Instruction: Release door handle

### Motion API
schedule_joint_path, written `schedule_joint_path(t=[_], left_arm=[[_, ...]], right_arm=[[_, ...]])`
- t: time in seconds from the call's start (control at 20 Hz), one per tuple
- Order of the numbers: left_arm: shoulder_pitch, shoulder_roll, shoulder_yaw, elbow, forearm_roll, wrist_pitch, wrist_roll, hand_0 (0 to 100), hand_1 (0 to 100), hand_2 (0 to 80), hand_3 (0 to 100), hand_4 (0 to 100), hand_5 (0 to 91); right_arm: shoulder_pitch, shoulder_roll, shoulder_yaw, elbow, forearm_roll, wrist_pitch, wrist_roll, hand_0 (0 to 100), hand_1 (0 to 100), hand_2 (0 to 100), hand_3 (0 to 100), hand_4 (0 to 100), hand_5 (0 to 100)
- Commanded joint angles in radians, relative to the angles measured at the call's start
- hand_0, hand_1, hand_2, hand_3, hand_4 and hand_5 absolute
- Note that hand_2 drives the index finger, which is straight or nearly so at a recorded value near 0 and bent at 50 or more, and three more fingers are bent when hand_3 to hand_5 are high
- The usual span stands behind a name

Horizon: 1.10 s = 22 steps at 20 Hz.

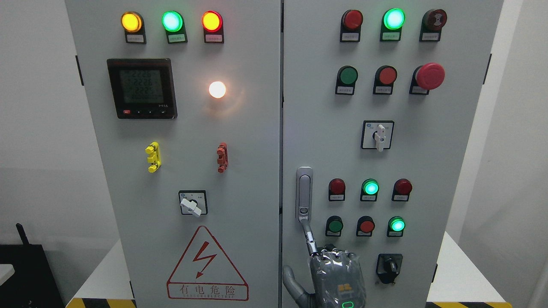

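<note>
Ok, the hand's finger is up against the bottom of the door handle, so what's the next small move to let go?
Probably draw the hand straight down and back from the cabinet. Its extended finger reaches up to the lower end of the door handle, which lies flush and upright; the other fingers look curled and clear of the door. It is the right arm.
</note>
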Motion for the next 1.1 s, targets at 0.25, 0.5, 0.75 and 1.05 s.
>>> schedule_joint_path(t=[0.25, 0.5, 0.75, 1.05], left_arm=[[-0.003, 0.0, 0.002, 0.009, 0.0, 0.0, 0.0, 12, 39, 0.0, 0, 0, 0.0], [-0.002, 0.0, 0.002, 0.009, 0.0, 0.0, 0.0, 12, 39, 0.0, 0, 0, 0.0], [-0.003, 0.0, 0.002, 0.009, 0.0, 0.0, 0.0, 12, 39, 0.0, 0, 0, 0.0], [-0.002, 0.0, 0.002, 0.009, 0.0, 0.0, 0.0, 12, 39, 0.0, 0, 0, 0.0]], right_arm=[[-0.001, 0.001, 0.0, 0.0, 0.0, 0.0, 0.011, 40, 18, 0, 98, 88, 98], [0.001, 0.001, 0.0, 0.0, 0.0, 0.0, 0.011, 40, 18, 0, 98, 88, 98], [0.002, 0.001, 0.0, 0.0, 0.0, 0.0, 0.014, 40, 18, 0, 99, 88, 98], [0.004, 0.003, 0.0, -0.002, 0.0, 0.0, 0.017, 40, 18, 0, 100, 89, 98]])
